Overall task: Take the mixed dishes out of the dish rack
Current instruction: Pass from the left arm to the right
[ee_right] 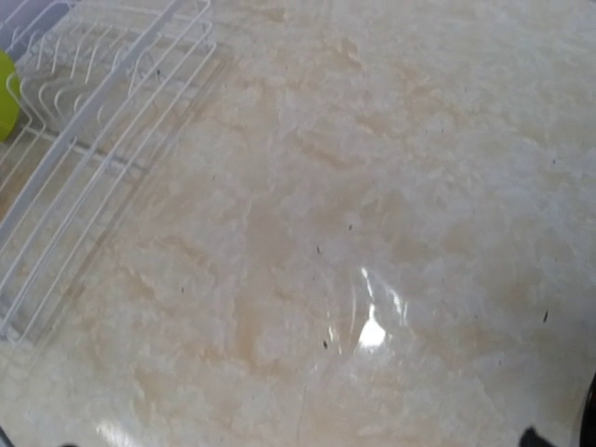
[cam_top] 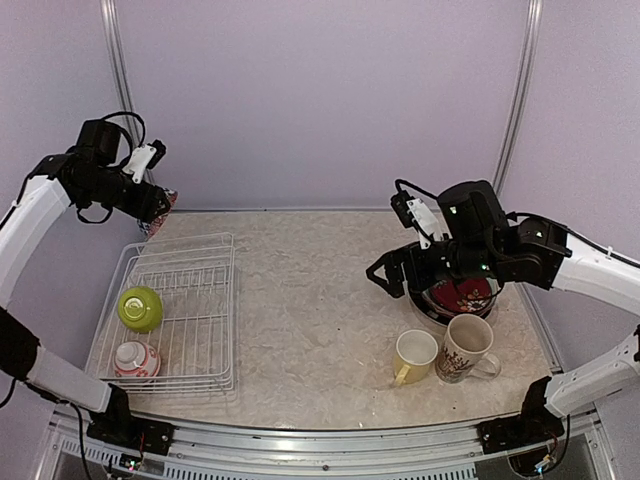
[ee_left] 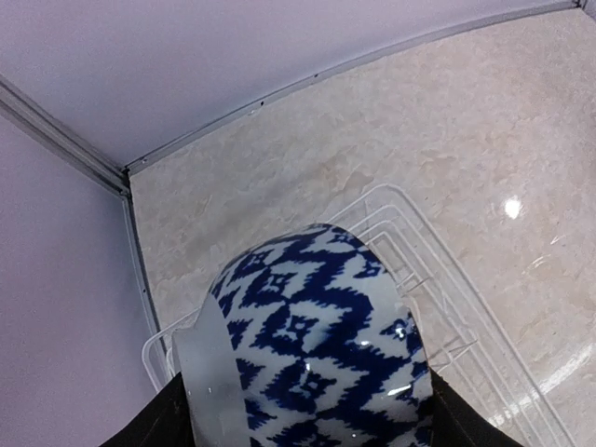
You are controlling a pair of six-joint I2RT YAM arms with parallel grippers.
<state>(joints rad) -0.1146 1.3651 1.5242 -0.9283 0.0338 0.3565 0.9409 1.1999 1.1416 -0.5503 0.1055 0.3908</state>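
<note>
Dish rack (cam_top: pixel 234 310), several bowls (cam_top: pixel 140 307) (cam_top: pixel 135 358), two mugs (cam_top: pixel 415 355) (cam_top: pixel 465 348)

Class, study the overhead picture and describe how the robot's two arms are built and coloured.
The left arm and right arm match: long white links joined by bulky black joints, ending in black jaws. Thin black cables loop loosely near each wrist, where a small white camera sits. Small green lights glow on the right wrist.

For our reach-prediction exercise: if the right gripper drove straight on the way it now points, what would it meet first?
Probably the bare table, right of the dish rack; the right wrist view shows nothing in between, though depth is unclear.
</note>
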